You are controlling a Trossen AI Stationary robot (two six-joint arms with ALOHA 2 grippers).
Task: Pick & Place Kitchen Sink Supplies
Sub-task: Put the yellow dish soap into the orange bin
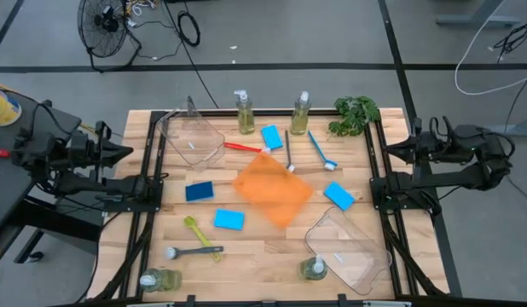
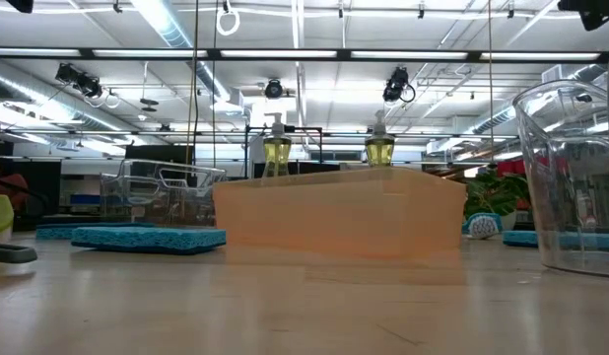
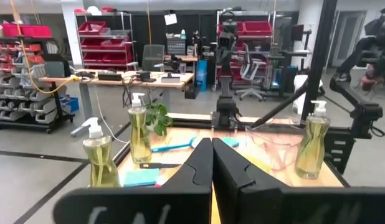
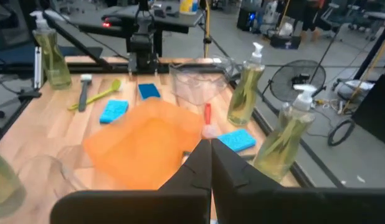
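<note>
Both arms wait at the table's sides — left gripper [image 3: 211, 163] and right gripper [image 4: 211, 163] pinched together, holding nothing — so the small clear yellow soap bottles [image 1: 244, 113] and blue rectangular sponges [image 1: 228, 220] lie untouched.

Two matte black arms, boxy jointed links on dark frames. The left gripper [image 3: 212, 163] and right gripper [image 4: 211, 162] show smooth, tapered black fingers.

Both arms parked off-table, left gripper [image 3: 212, 163] & right gripper [image 4: 210, 163] closed.
</note>
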